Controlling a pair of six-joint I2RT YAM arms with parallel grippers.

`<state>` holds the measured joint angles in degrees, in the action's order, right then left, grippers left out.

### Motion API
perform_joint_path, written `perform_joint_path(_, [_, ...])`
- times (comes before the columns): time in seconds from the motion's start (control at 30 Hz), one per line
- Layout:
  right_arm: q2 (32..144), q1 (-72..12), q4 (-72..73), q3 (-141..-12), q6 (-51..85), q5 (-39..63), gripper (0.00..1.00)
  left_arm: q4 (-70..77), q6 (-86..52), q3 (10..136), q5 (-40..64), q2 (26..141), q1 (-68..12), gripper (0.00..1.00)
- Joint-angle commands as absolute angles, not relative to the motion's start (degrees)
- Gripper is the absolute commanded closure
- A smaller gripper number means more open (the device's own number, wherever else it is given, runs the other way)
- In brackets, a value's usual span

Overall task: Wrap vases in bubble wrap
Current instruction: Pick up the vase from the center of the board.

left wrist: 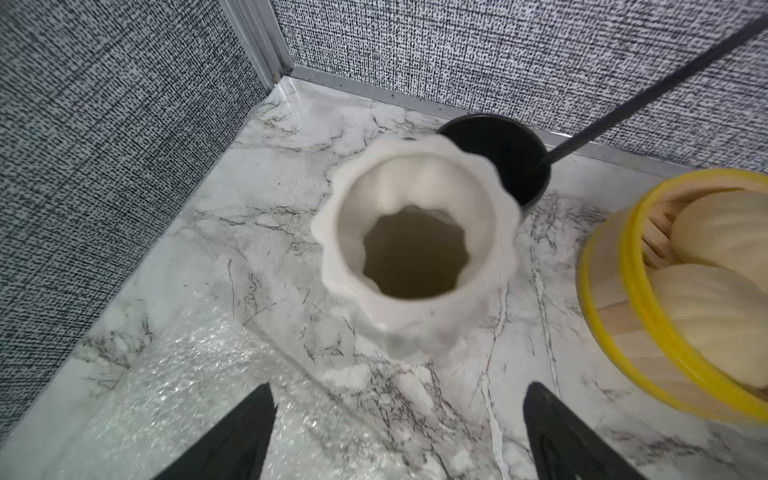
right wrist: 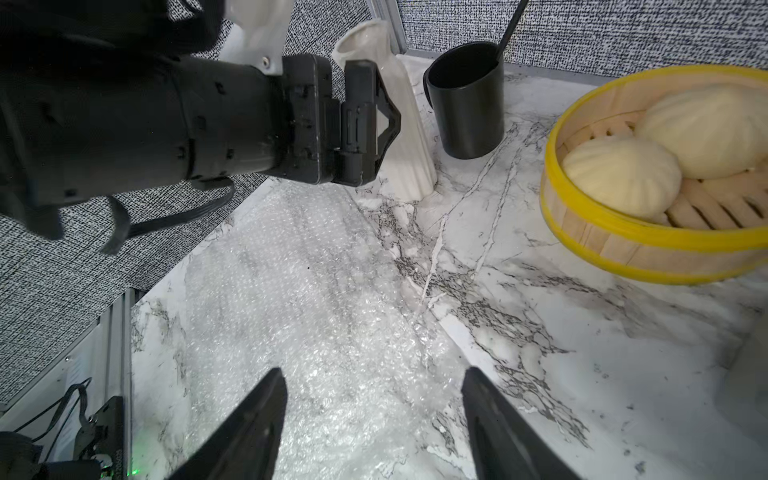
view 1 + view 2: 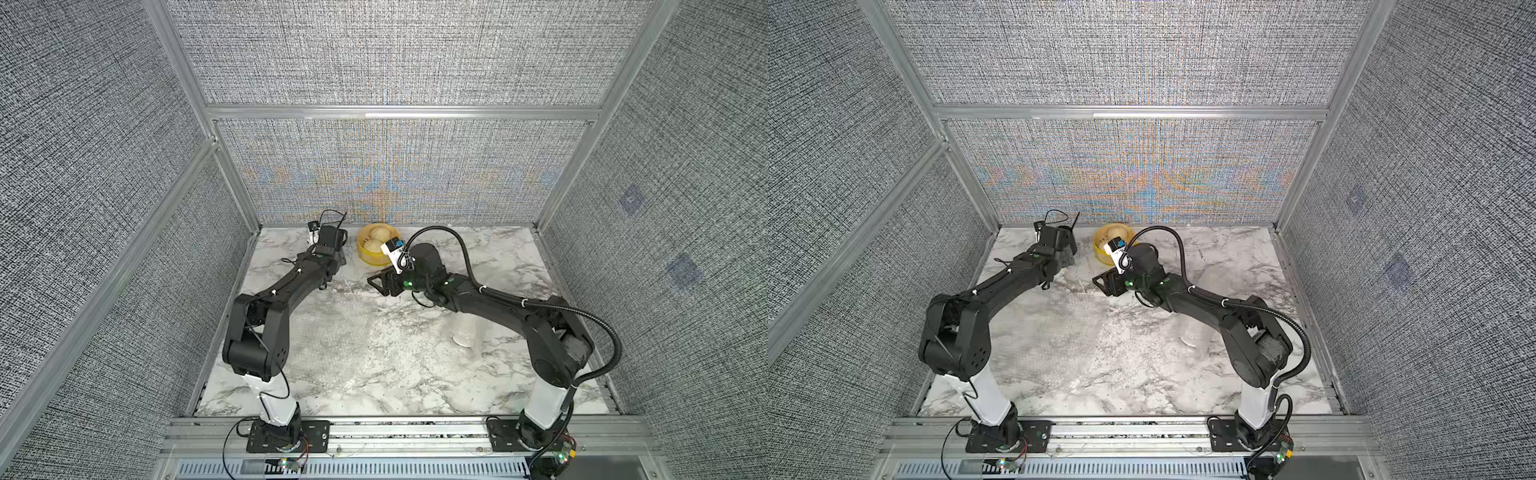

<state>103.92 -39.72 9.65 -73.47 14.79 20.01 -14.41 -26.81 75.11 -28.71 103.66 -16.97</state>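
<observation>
Left end effector point(image 1: 401, 388): two black tapered fingers spread wide with nothing between them, poised at the far left corner of the surface, tips just short of the scalloped vase
Right end effector point(image 2: 374, 376): black pointed fingers spread apart and empty, hanging over the bubble wrap near the middle of the surface
Scalloped vase point(image 1: 415, 249): matte white ceramic with a wavy rim, vertical ribs down the body and a shadowed hollow inside; upright on bare marble in the far left corner, just in front of the mug
Second vase point(image 3: 462, 332): white and ribbed, lying on its side near the right arm's elbow, well apart from the scalloped vase; its outline is hazy, so I cannot tell whether wrap covers it
Bubble wrap point(image 2: 311, 311): clear sheet of small round bubbles with glossy glints, lying flat on the surface, one edge ending near the foot of the scalloped vase
Mug point(image 2: 465, 104): smooth black straight-sided cylinder with a thin black stick point(image 1: 644, 95) leaning out of it
Steamer basket point(image 2: 602, 232): round, pale slatted wood with yellow bands around the wall
Buns point(image 2: 619, 174): two cream pleated domes side by side in the basket
Surface point(image 2: 540, 291): smooth white marble pattern with grey veins
Walls point(image 1: 104, 145): grey woven fabric panels in metal frames
</observation>
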Motion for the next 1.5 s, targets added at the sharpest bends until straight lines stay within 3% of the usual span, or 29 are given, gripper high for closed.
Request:
perform_joint_path(0.0, [103.38,-39.33,10.12,-74.48,14.2,20.48,0.31,-9.7,-25.84,76.19,-28.16,105.85,-16.62,0.09])
perform_joint_path(0.47, [101.28,-38.23,8.24,-73.73,12.57,19.78,0.31,-3.09,-25.42,76.97,-26.96,112.96,-14.25,0.28])
perform_joint_path(0.97, [99.7,-37.65,5.81,-73.66,12.2,18.35,0.31,-2.28,-23.99,76.29,-26.89,112.39,-14.2,0.67])
perform_joint_path(1.23, [98.78,-37.95,-4.93,-75.37,17.87,16.98,0.3,-9.86,-23.45,74.61,-21.05,101.34,-14.58,0.78])
perform_joint_path(1.47, [99.91,-40.97,-16.34,-74.59,34.26,17.47,0.3,-23.64,-26.0,68.96,-6.33,88.91,-14.75,0.86])
